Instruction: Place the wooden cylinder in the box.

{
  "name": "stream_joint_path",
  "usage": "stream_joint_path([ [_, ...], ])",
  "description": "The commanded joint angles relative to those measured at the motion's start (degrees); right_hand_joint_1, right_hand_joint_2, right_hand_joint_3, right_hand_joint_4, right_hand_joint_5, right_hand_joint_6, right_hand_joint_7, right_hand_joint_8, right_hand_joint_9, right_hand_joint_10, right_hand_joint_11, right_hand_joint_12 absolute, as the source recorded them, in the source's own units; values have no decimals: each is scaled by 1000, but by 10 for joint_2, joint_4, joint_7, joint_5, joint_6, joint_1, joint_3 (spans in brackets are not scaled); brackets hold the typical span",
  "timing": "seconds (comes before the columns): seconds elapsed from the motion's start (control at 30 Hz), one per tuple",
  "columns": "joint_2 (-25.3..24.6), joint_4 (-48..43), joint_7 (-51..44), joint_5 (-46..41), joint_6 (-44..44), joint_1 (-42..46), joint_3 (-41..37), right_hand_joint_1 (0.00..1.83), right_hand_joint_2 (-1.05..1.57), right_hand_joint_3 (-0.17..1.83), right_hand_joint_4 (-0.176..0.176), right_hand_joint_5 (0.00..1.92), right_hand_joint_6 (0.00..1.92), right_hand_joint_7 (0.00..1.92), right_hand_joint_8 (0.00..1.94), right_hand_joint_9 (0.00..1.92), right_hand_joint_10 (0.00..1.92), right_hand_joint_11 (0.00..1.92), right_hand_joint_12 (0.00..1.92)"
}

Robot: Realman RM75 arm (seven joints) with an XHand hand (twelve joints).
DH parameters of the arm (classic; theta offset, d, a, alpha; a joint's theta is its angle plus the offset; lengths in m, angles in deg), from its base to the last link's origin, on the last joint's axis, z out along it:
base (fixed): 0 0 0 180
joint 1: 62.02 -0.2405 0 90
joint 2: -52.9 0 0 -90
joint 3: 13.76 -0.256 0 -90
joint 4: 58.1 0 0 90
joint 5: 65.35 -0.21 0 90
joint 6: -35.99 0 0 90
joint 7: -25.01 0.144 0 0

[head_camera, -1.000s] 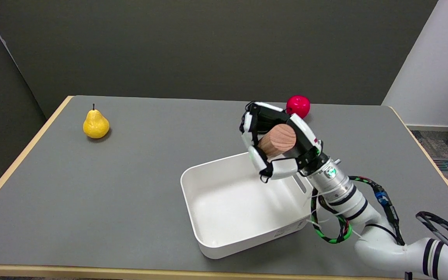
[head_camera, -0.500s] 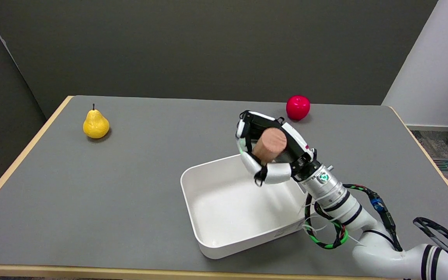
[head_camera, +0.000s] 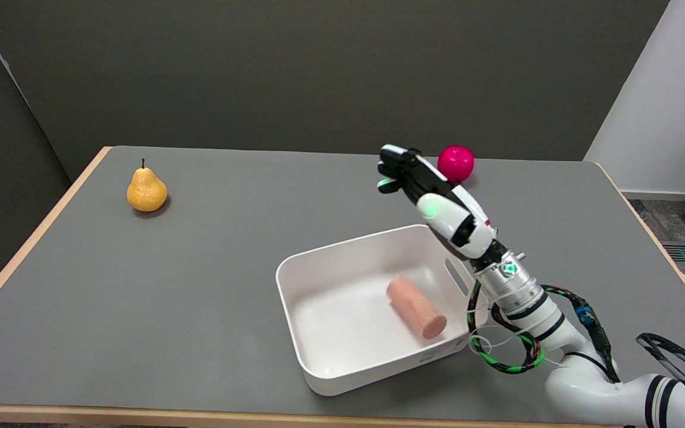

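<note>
The wooden cylinder [head_camera: 416,306] lies on its side on the floor of the white box [head_camera: 319,368], in the box's right half, close to the slotted right wall. Its long axis runs diagonally, one flat end facing the box's near right corner, the other toward the box's middle. The right hand [head_camera: 431,196] hangs above the box's far right corner, fingers stretched out, holding nothing.

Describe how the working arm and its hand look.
The right hand is black and white, with a green light glowing on its back and another near the fingers. A silver wrist ring joins it to a white arm banded with black stripes. Green, black and red braided cables loop beside the wrist.
</note>
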Motion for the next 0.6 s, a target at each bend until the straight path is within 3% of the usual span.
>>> stream_joint_path([
  [0.03, 13, 35, 1, -2, 65, 2, -24, 244, 629, 860, -34, 107, 354, 68, 233, -1, 554, 27, 1222],
  [0.3, 11, 35, -3, -12, 120, 3, -73, 206, 584, 908, -34, 58, 345, 28, 126, -1, 299, -1, 1020],
  [0.43, 9, 35, -9, -31, 157, 3, -121, 209, 689, 743, -28, 60, 284, -1, 106, -1, 144, -1, 764],
  [0.6, 8, 32, -102, -127, 188, 4, -175, 200, 619, 907, -31, 48, 284, -1, 15, -1, -1, -1, 196],
])
